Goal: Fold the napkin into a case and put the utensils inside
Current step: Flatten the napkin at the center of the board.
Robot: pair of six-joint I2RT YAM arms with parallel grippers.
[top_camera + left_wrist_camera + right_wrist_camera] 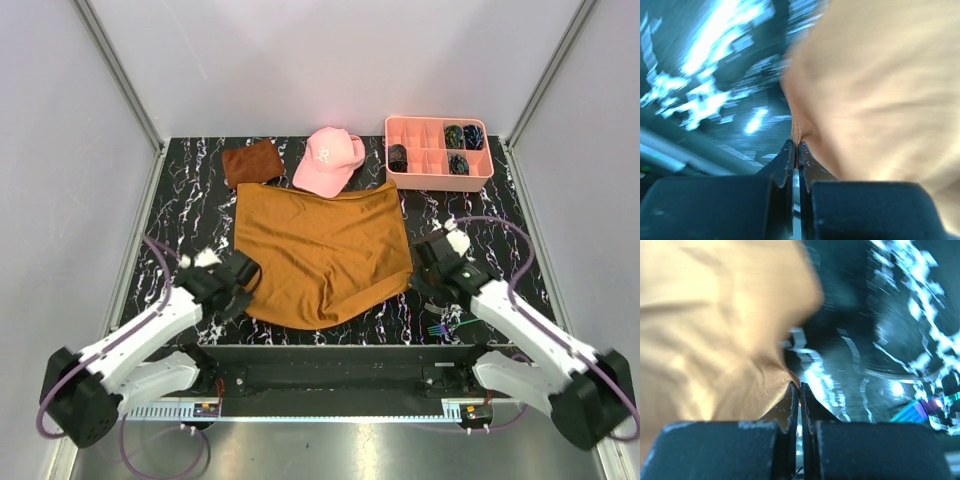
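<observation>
1. Pinching the napkin (325,250) at its near-left corner, the left gripper (796,145) has its jaws pressed together on a thin tuck of cloth. The right gripper (800,386) is likewise clamped on the napkin's near-right edge.
2. Just off the napkin's near-right corner, beside the right arm, the utensils (440,327) lie on the bare table. They look thin, hard and probably slippery, so awkward to lift flat.
3. The napkin itself lies spread open but rumpled. It seems light and limp, with no stiffness to keep a crease. Hems and corners look like the best holds, and it will likely sag between two grips.
4. Under the napkin, the table (190,200) is black with white marbling and looks glossy, so the cloth should slide easily.
5. At the napkin's far edge sits a pink cap (330,160), apparently touching it. A small rust-brown cloth (252,162) lies beyond the far-left corner, and a pink tray (438,183) just beside the far-right corner. Folding room there looks tight.
6. Pale walls (330,60) close in beyond the napkin on three sides.
</observation>
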